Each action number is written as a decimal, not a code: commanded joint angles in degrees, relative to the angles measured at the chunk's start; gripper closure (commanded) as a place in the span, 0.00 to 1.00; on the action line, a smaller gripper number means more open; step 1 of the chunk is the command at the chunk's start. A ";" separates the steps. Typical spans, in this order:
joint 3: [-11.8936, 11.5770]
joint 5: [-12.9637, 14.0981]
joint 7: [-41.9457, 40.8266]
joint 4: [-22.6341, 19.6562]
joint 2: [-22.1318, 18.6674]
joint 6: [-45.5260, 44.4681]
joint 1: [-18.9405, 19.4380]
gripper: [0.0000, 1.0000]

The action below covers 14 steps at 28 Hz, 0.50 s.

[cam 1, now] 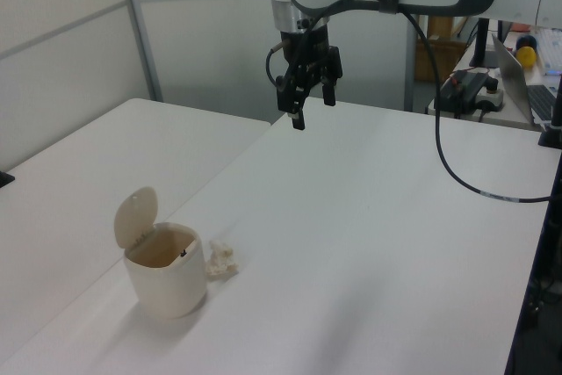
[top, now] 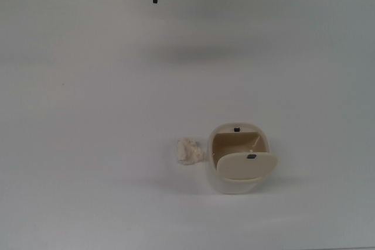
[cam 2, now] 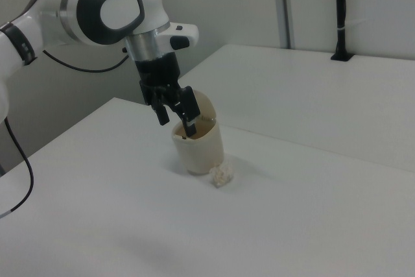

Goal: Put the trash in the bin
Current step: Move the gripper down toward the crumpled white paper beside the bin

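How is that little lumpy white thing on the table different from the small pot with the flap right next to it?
The trash is a crumpled, irregular wad; the bin is smooth, with rounded corners. The trash is clearly smaller, much narrower than the bin and far lower in the left view. The trash lies loose as a solid lump; the bin stands upright and hollow, its lid swung open over a tan inside. Both are pale off-white and sit side by side on the white table.
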 commanded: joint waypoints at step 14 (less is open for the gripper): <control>0.45 9.33 -3.39 -4.95 14.85 22.39 0.60 0.00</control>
